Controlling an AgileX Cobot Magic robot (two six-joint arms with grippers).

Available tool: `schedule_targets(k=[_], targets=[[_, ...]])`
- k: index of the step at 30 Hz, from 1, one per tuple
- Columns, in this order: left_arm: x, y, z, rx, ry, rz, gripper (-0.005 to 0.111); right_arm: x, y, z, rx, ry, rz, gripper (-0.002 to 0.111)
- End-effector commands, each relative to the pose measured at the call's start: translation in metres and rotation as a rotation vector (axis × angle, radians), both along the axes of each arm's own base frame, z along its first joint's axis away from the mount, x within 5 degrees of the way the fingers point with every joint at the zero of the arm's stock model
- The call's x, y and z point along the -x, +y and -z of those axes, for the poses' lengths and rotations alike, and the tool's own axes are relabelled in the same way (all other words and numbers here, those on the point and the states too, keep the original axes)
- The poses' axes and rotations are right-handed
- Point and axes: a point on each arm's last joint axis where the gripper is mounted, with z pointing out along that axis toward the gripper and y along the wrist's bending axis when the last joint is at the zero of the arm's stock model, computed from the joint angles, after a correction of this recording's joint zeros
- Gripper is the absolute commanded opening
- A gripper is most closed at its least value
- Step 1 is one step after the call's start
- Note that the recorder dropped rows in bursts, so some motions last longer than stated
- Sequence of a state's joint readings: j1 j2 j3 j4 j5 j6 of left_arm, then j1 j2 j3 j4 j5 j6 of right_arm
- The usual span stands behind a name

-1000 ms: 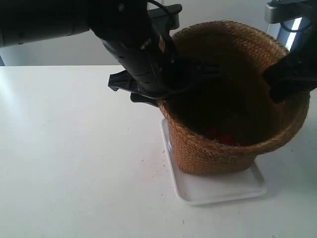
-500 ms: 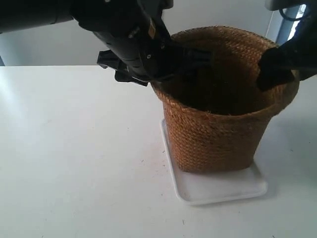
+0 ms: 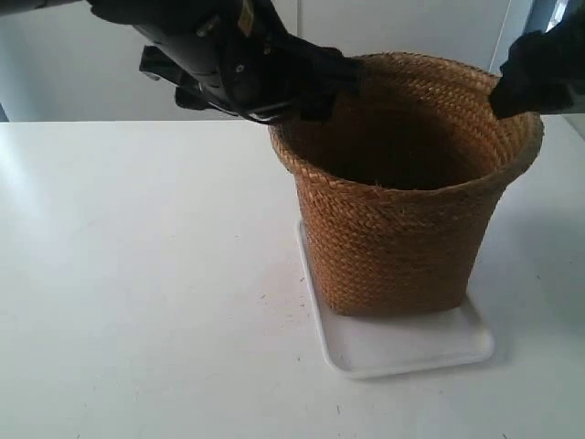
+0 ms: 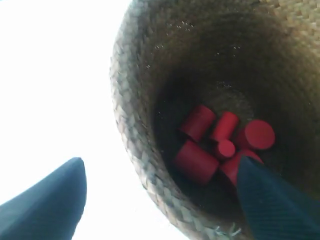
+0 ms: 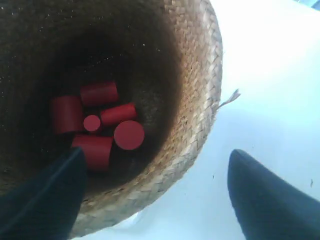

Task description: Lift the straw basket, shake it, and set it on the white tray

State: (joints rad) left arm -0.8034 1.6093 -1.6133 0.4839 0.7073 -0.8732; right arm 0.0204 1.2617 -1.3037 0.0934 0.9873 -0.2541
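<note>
**Straw basket stood upright on the white tray, both grippers spread across its rim**

In the exterior view, the straw basket [image 3: 402,229] is seen right of centre, upright, with its base resting on the white tray [image 3: 402,343]. The tray's near edge and front corners are left showing below the basket, towards the lower right of the frame. The tray lies flat on the white table [image 3: 137,274].

The arm at the exterior view's left [image 3: 219,46] is held at the upper left, its dark end reaching to the basket's rim. The arm at the exterior view's right [image 3: 539,69] is seen at the upper right corner, at the opposite side of the rim. Whether either touches the weave cannot be told from this view.

In the left wrist view, the left gripper [image 4: 160,165] is shown wide open. One finger is placed outside the basket [image 4: 135,150] over the table, the other inside it, and the braided rim passes between them, unpinched. Nothing is gripped.

In the right wrist view, the right gripper [image 5: 156,154] is likewise spread wide. One finger is inside the basket [image 5: 195,100], one outside, and nothing is clamped. A loose strand [image 5: 227,100] sticks out from the rim.

Several red cylinders [image 4: 220,145] [image 5: 100,125] are seen lying clustered on the basket's floor.
</note>
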Motion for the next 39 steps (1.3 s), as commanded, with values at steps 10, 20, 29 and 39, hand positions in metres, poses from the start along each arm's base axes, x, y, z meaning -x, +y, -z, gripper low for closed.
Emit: schedule_targets(k=[10,20,29,39], targets=[[0.023,0.042,-0.037,-0.302,-0.118,0.102,0.045,0.081,-0.002,-0.060,-0.037,-0.283,0.033,0.073],[0.042,0.054,-0.055,-0.236,-0.123,0.142,0.000,0.133,-0.002,-0.081,-0.077,-0.412,0.046,0.053],[0.067,0.064,-0.089,-0.115,-0.282,0.287,0.000,0.165,-0.003,-0.087,-0.075,-0.454,0.039,0.025],[0.099,0.078,-0.108,-0.020,-0.362,0.429,0.000,0.209,-0.004,-0.095,-0.039,-0.621,0.013,0.022]])
